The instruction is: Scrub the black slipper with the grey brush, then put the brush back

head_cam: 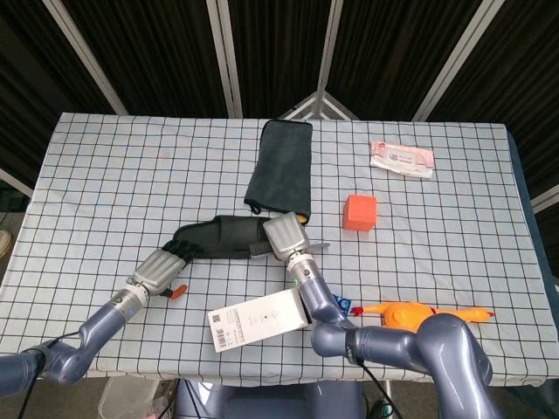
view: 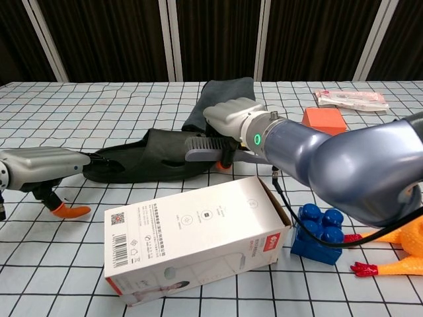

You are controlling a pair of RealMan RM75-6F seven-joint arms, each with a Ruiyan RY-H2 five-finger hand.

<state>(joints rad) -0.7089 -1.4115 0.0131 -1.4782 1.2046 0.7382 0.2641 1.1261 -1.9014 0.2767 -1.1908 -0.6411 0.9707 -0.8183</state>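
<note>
Item: black slipper under scrub, table centre.

Left hand [head_cam: 166, 264], at about 8 o'clock, fingers laid together on the heel end of the black slipper [view: 149, 158], pinning it. Right hand [view: 232, 117], at the slipper's 3 o'clock, fingers wrapped round the grey brush [view: 206, 148], bristles at the slipper's near edge. White carton [view: 192, 238] at 6 o'clock, just beside. Risk, by judgement: a long stroke could knock the carton, or skid the slipper if the pinning hand slackens.
</note>
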